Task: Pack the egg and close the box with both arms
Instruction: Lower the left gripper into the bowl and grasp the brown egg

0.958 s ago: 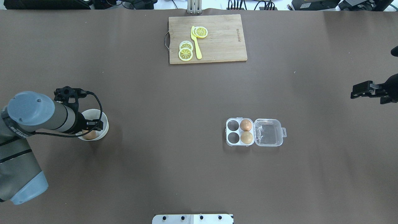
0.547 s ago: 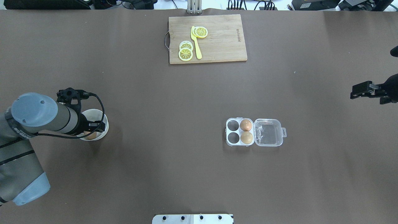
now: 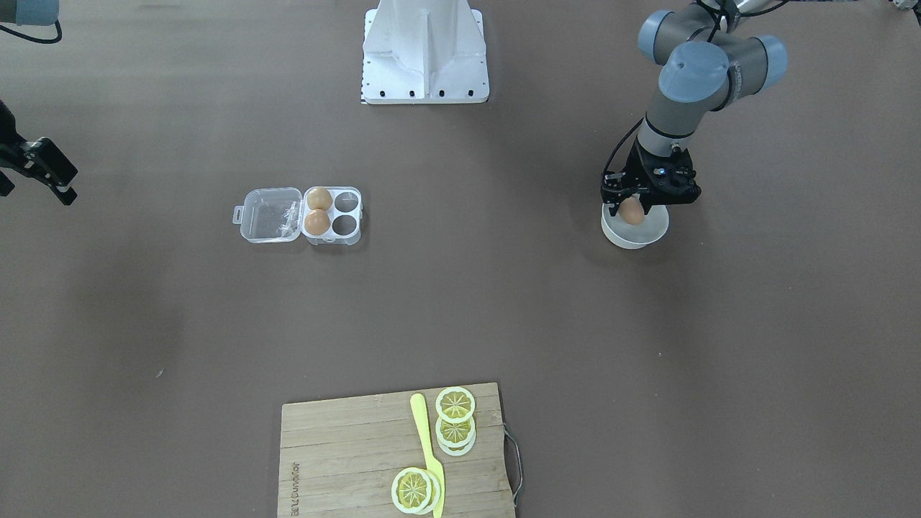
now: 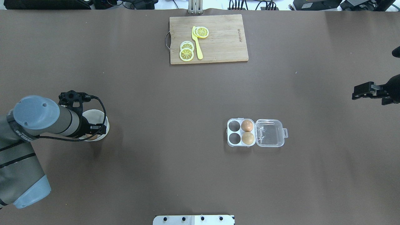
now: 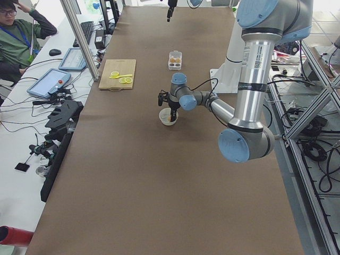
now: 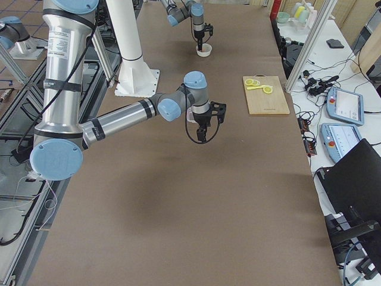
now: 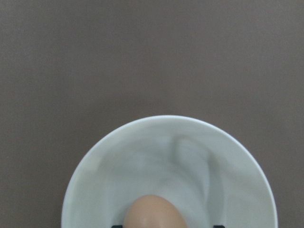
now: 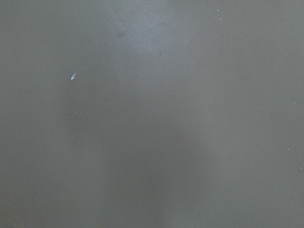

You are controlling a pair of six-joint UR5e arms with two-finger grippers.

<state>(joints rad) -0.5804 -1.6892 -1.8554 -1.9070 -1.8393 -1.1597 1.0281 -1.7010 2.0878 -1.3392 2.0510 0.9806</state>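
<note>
A brown-covered table (image 4: 175, 103) is seen, with a round white bowl (image 3: 637, 236) set on the robot's left side, and in it a small smooth tan-orange egg (image 3: 632, 211) lies between the still-open fingers of the black left gripper (image 3: 632, 213) (dark tips are glimpsed either side of it in the wrist view). Well apart, a small clear plastic four-cell egg case (image 4: 229, 132) is laid open with its see-through lid (image 4: 270, 132) folded flat, and two more eggs (image 4: 247, 125) are seated in the cells beside the hinge. The black right gripper (image 4: 359, 91) is held over bare table, and its fingers are parted wide.
</note>
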